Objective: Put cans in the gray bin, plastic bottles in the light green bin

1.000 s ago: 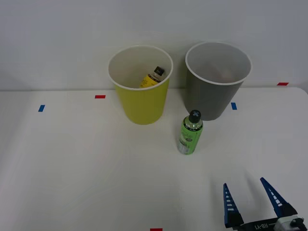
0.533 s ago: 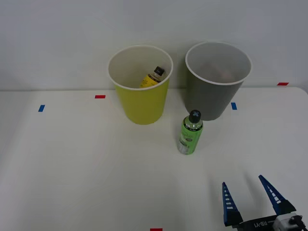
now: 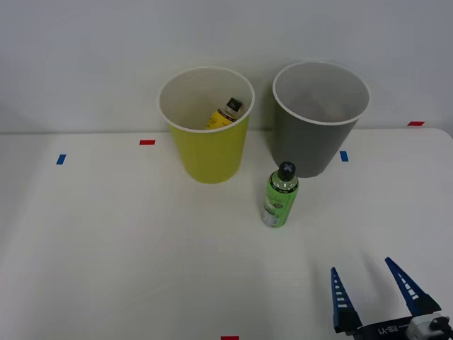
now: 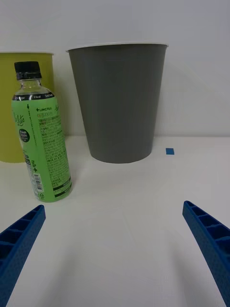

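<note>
A green-labelled plastic bottle (image 3: 280,197) (image 4: 42,136) with a black cap stands upright on the white table, just in front of the gray bin (image 3: 320,126) (image 4: 119,103). To the gray bin's left stands the light green bin (image 3: 207,132) (image 4: 19,106), and a yellow-labelled bottle (image 3: 225,115) lies inside it. My right gripper (image 3: 362,270) (image 4: 115,235) is open near the table's front right edge, well short of the green bottle, with nothing between its blue fingers (image 3: 341,299). No cans show.
Small red tape marks (image 3: 147,142) and blue tape marks (image 3: 61,159) dot the white table (image 3: 127,241). A white wall rises right behind the bins.
My right gripper has hardly moved. The bottles and both bins have stayed put.
</note>
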